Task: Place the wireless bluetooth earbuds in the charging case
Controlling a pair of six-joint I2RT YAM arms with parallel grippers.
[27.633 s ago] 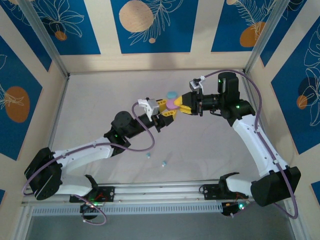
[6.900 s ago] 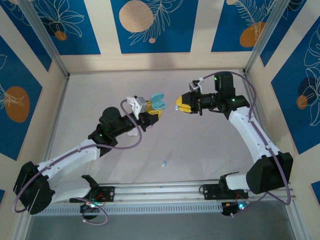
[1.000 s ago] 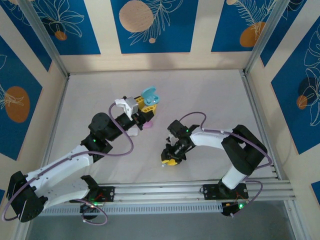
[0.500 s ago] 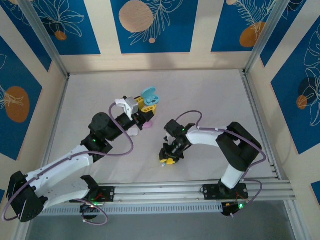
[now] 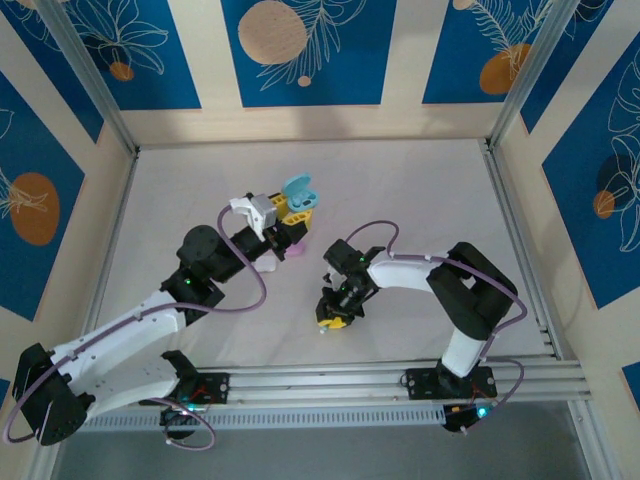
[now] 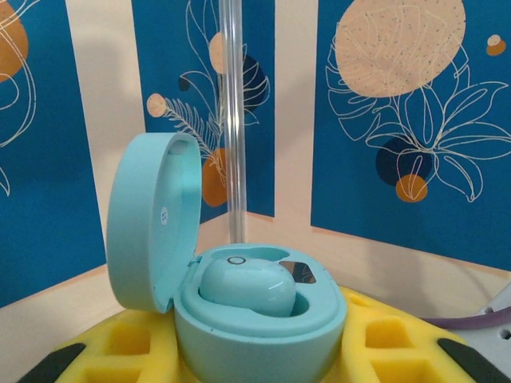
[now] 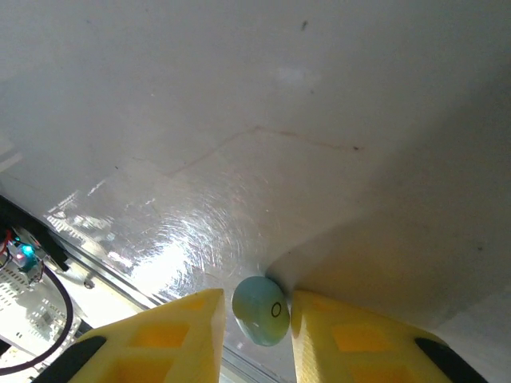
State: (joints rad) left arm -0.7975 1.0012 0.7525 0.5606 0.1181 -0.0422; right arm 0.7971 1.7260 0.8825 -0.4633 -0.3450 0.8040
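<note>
A light blue charging case (image 6: 263,339) sits upright in my left gripper (image 6: 255,355), which is shut on its base, lid (image 6: 152,223) swung open. One light blue earbud (image 6: 247,291) lies in a well of the case. In the top view the case (image 5: 299,190) is held above the table's middle by the left gripper (image 5: 292,210). My right gripper (image 5: 334,318) points down at the table near the front. Its yellow fingers (image 7: 188,327) flank a second light blue earbud (image 7: 262,309) closely, not yet shut on it against the white table.
A pink case (image 5: 297,250) and a white one (image 5: 266,265) lie on the table under the left arm. The front rail (image 5: 330,380) runs just in front of the right gripper. Patterned walls (image 5: 300,50) enclose the table.
The right gripper has edged left along the table and its fingers are now around the light blue earbud. The left arm and its case have moved a little.
</note>
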